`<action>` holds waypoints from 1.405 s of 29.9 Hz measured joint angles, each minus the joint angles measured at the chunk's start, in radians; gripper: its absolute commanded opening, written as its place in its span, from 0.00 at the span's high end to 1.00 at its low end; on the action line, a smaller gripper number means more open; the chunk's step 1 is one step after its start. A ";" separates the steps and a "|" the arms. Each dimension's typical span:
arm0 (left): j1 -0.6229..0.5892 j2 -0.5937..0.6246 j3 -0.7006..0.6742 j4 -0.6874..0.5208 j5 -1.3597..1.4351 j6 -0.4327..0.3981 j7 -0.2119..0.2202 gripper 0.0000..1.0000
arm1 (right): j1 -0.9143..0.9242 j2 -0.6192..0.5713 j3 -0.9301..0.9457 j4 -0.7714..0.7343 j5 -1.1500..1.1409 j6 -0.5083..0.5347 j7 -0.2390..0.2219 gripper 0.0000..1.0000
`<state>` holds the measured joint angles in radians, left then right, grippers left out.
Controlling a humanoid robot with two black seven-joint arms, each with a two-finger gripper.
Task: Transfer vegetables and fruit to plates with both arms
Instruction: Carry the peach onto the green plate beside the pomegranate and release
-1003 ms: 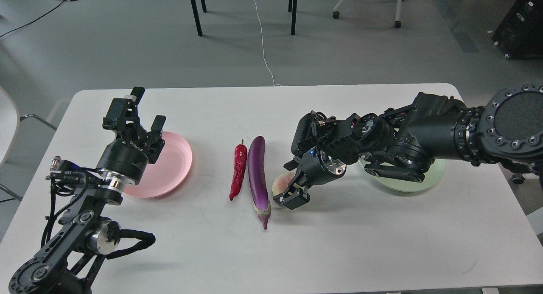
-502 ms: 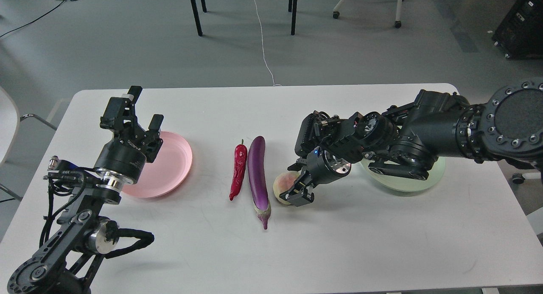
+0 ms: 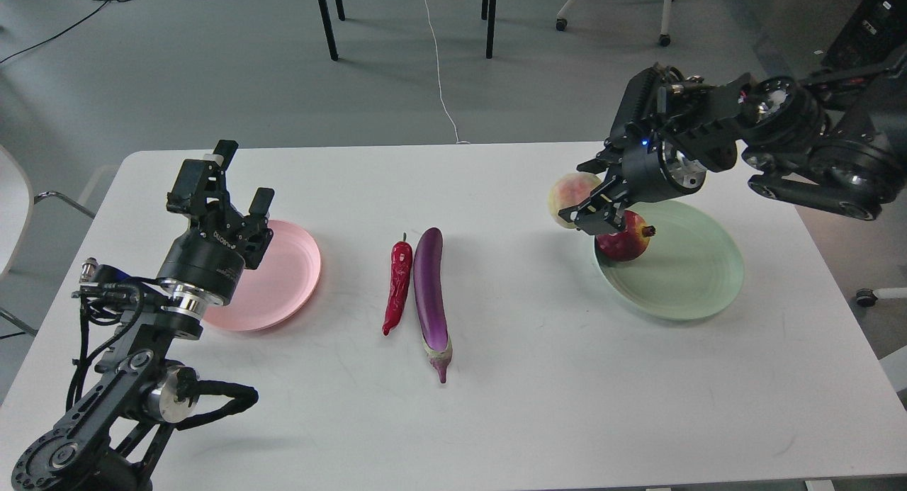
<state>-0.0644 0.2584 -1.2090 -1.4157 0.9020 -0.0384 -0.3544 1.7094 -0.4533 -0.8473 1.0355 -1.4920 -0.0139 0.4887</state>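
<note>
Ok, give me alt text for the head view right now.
The right gripper holds the peach in the air beside the green plate, where the pomegranate sits. The chili and eggplant lie mid-table; the open left gripper hovers by the empty pink plate.

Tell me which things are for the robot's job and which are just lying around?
For the job: peach in the right pincer, pomegranate on the green plate, pink plate, chili, eggplant, left pincer.

Just around: floor cables, chair legs.
</note>
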 measured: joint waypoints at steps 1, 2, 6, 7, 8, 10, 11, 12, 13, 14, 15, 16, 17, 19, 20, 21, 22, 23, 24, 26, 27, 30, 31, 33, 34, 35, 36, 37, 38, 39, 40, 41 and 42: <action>0.000 0.000 0.000 0.000 0.000 0.000 0.000 0.00 | 0.000 -0.029 0.000 0.000 -0.017 0.000 0.000 0.59; 0.000 0.000 0.000 0.000 0.000 0.000 0.000 0.00 | 0.001 -0.057 0.000 0.000 -0.034 0.000 0.000 0.59; 0.000 -0.001 0.002 -0.001 0.000 0.000 0.000 0.00 | -0.007 -0.133 -0.001 -0.003 -0.076 0.000 0.000 0.59; 0.000 -0.001 0.002 -0.001 0.000 -0.001 0.000 0.00 | -0.013 -0.148 -0.002 -0.005 -0.086 0.000 0.000 0.58; 0.000 -0.001 0.002 -0.002 0.000 -0.001 0.000 0.00 | -0.022 -0.160 -0.003 -0.008 -0.095 0.000 0.000 0.58; 0.000 -0.001 0.002 -0.002 0.000 -0.001 0.000 0.00 | -0.045 -0.177 -0.004 -0.014 -0.107 0.000 0.000 0.58; 0.000 -0.001 0.002 -0.002 0.000 -0.002 0.000 0.00 | -0.059 -0.182 -0.004 -0.017 -0.110 0.000 0.000 0.57; 0.000 -0.001 0.002 -0.002 0.000 -0.002 0.000 0.00 | -0.072 -0.187 -0.004 -0.020 -0.111 0.000 0.000 0.56; 0.000 -0.001 0.003 -0.002 0.000 -0.002 0.000 0.00 | -0.082 -0.191 -0.004 -0.022 -0.112 0.000 0.000 0.56; 0.000 -0.001 0.003 -0.002 0.000 -0.002 0.000 0.00 | -0.095 -0.195 -0.004 -0.023 -0.112 0.000 0.000 0.55; 0.000 -0.002 0.003 -0.002 0.000 -0.002 0.000 0.00 | -0.106 -0.198 -0.004 -0.026 -0.112 0.000 0.000 0.55; 0.000 -0.002 0.003 -0.002 0.000 -0.002 0.000 0.00 | -0.116 -0.200 -0.004 -0.029 -0.112 0.000 0.000 0.52; 0.000 -0.002 0.003 -0.003 0.000 -0.002 0.000 0.00 | -0.127 -0.202 -0.004 -0.032 -0.112 0.000 0.000 0.50; 0.000 -0.002 0.003 -0.003 0.000 -0.002 0.000 0.00 | -0.149 -0.203 -0.001 -0.039 -0.112 -0.001 0.000 0.48; 0.000 -0.002 0.003 -0.003 0.000 -0.002 0.000 0.00 | -0.162 -0.203 0.002 -0.043 -0.112 -0.003 0.000 0.45; 0.000 -0.002 0.003 -0.003 0.000 -0.002 0.000 0.00 | -0.174 -0.203 0.005 -0.048 -0.112 -0.005 0.000 0.43; 0.000 -0.002 0.003 -0.003 0.000 -0.002 0.000 0.00 | -0.185 -0.203 0.007 -0.052 -0.112 -0.006 0.000 0.42; 0.000 -0.002 0.003 -0.003 0.000 -0.002 0.000 0.00 | -0.196 -0.202 0.010 -0.056 -0.112 -0.007 0.000 0.42; 0.000 -0.002 0.003 -0.003 0.000 -0.002 0.000 0.00 | -0.207 -0.201 0.014 -0.062 -0.111 -0.008 0.000 0.41; 0.000 -0.002 0.003 -0.003 0.000 -0.002 0.000 0.00 | -0.230 -0.198 0.025 -0.077 -0.111 -0.010 0.000 0.38; 0.000 -0.002 0.003 -0.003 0.000 -0.002 0.000 0.00 | -0.246 -0.195 0.031 -0.088 -0.111 -0.011 0.000 0.37; 0.000 -0.002 0.004 -0.003 0.000 -0.001 0.000 0.00 | -0.288 -0.186 0.046 -0.123 -0.110 -0.015 0.000 0.37; 0.000 -0.002 0.004 -0.003 0.000 -0.001 0.000 0.00 | -0.301 -0.181 0.052 -0.132 -0.109 -0.018 0.000 0.35; 0.001 -0.002 0.004 -0.003 0.000 0.000 0.000 0.00 | -0.317 -0.173 0.068 -0.140 -0.108 -0.026 0.000 0.26; 0.001 -0.002 0.005 -0.003 0.000 0.000 0.000 0.00 | -0.323 -0.169 0.076 -0.142 -0.108 -0.029 0.000 0.19; 0.001 -0.002 0.005 -0.003 0.000 0.000 0.000 0.00 | -0.327 -0.167 0.080 -0.144 -0.107 -0.031 0.000 0.16; 0.001 -0.002 0.005 -0.003 0.000 0.000 0.000 0.00 | -0.331 -0.166 0.084 -0.144 -0.107 -0.032 0.000 0.13; 0.001 -0.002 0.005 -0.003 0.000 0.000 0.000 0.00 | -0.333 -0.165 0.086 -0.145 -0.107 -0.033 0.000 0.08; 0.001 -0.002 0.005 -0.003 0.000 0.000 0.001 0.00 | -0.335 -0.165 0.087 -0.146 -0.106 -0.034 0.000 0.06; 0.001 -0.001 0.005 -0.003 0.001 0.000 0.001 0.00 | -0.336 -0.165 0.087 -0.146 -0.106 -0.035 0.000 0.06; 0.001 0.000 0.005 -0.003 0.001 0.000 0.002 0.00 | -0.337 -0.165 0.087 -0.146 -0.106 -0.035 0.000 0.05; 0.001 0.000 0.005 -0.003 0.001 0.000 0.002 0.00 | -0.337 -0.165 0.087 -0.146 -0.105 -0.035 0.000 0.04; 0.001 0.002 0.005 -0.003 0.001 0.000 0.002 0.00 | -0.337 -0.165 0.088 -0.146 -0.104 -0.035 0.000 0.04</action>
<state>-0.0637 0.2600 -1.2038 -1.4189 0.9035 -0.0383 -0.3528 1.3719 -0.6184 -0.7592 0.8898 -1.5962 -0.0491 0.4887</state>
